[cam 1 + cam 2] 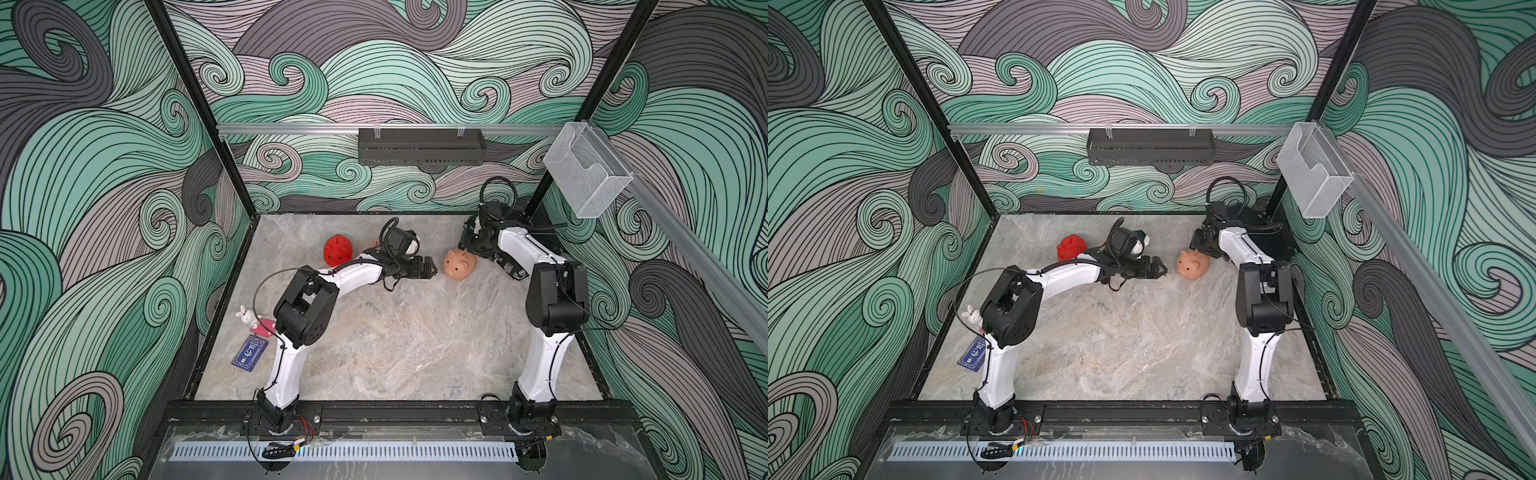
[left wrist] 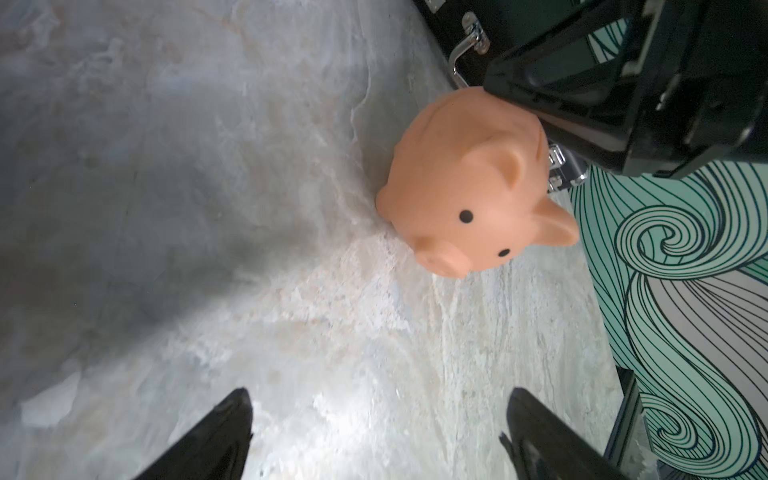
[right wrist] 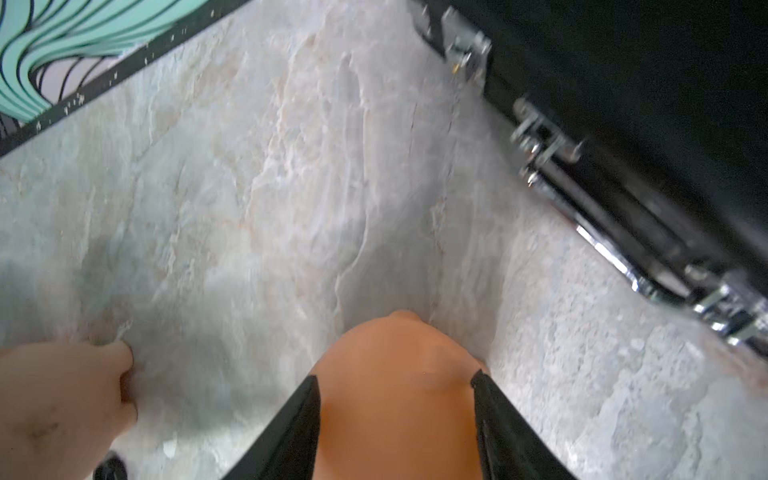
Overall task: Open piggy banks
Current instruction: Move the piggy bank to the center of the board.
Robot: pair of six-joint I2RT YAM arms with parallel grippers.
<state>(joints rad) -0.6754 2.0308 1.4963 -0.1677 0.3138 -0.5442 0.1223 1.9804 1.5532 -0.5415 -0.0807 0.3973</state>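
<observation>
Currently pinching rounded peach-pink plastic piggy bank [image 3: 395, 395] between right fingers [image 3: 291, 432], with left fingers [image 2: 216, 436] apart. Could squirt free off smooth curved flanks.

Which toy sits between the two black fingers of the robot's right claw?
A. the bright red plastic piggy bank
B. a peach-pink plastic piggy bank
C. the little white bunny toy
B: in the right wrist view the peach-pink plastic piggy bank fills the gap between the black fingers of the right gripper, while the bright red plastic piggy bank stands well apart from it.
</observation>
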